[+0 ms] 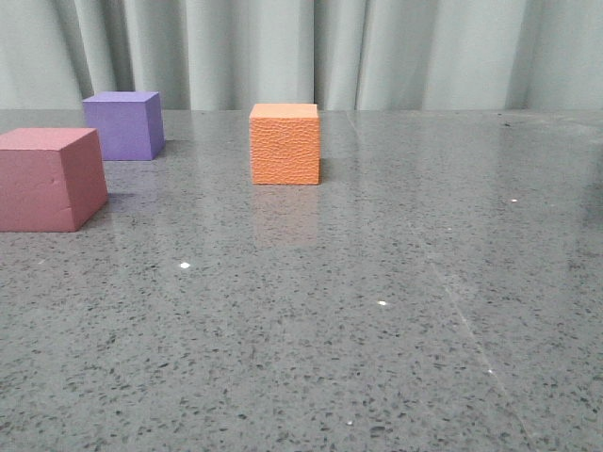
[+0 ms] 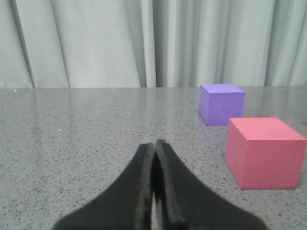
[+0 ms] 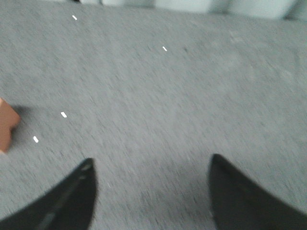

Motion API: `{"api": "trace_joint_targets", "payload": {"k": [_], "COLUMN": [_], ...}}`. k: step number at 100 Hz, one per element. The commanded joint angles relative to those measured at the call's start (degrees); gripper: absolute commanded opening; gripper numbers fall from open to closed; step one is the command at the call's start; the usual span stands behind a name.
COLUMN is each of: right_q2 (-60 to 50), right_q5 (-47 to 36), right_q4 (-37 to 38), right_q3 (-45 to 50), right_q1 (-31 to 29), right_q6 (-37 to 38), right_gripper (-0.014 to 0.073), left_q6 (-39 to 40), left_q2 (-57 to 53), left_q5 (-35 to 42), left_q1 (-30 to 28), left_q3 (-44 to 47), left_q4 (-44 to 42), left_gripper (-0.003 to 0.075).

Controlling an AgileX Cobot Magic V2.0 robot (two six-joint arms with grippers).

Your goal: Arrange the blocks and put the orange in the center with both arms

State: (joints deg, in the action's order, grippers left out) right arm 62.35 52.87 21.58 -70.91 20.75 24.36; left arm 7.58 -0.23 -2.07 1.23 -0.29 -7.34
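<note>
Right wrist view shows the right gripper (image 3: 151, 191) spread wide and empty (blurred), orange cube (image 3: 7, 125) at its nine o'clock. The left gripper (image 2: 154, 158) is pinched closed, empty; pink-red cube (image 2: 265, 152) and purple cube (image 2: 221, 103) sit toward two o'clock. Approach stage, I'd say: next, reach the orange.

Low front camera and left wrist share purple cube (image 1: 122, 124)

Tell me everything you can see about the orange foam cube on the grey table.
The orange foam cube has a pebbled, matte front face and a smoother, paler top. It sits upright and square to the front camera on the glossy speckled grey table, which shows its faint reflection. Nothing touches it; the purple foam cube and the pink-red foam cube stand apart to its left.
</note>
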Motion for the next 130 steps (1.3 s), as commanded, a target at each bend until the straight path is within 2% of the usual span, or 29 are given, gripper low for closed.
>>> {"api": "trace_joint_targets", "payload": {"k": [1, 15, 28, 44, 90, 102, 130], "right_q2": [-8.18, -17.31, -23.97, -28.68, -29.24, -31.07, -43.1], "right_q5": [-4.37, -4.45, -3.53, 0.76, 0.39, -6.49, -32.3], "right_q4": [1.76, 1.76, 1.76, 1.76, 2.77, 4.62, 0.9], "right_q3": [5.97, 14.75, 19.63, 21.07, 21.53, 24.48, 40.93], "right_q1": [-1.0, -1.0, -1.0, -1.0, -1.0, -1.21, -6.49], "right_q6": [-0.68, -0.68, -0.68, -0.68, -0.68, -0.68, -2.33], "right_gripper": [0.0223, -0.0075, -0.0067, -0.0067, -0.0067, -0.0067, -0.0067], "left_q6": [0.11, 0.11, 0.11, 0.11, 0.11, 0.11, 0.11], "left_q2": [-1.91, -1.91, -1.91, -1.91, -1.91, -1.91, -1.91], "left_q5": [4.35, 4.35, 4.35, 4.35, 4.35, 4.35, 4.35], "left_q1": [-0.09, -0.09, -0.09, -0.09, -0.09, -0.09, -0.09], "left_q3": [3.15, 3.15, 3.15, 3.15, 3.15, 3.15, 3.15], "left_q4": [0.46, 0.46, 0.46, 0.46, 0.46, 0.46, 0.46], "left_gripper": [-0.0019, -0.0019, -0.0019, -0.0019, -0.0019, -0.0019, -0.0019]}}
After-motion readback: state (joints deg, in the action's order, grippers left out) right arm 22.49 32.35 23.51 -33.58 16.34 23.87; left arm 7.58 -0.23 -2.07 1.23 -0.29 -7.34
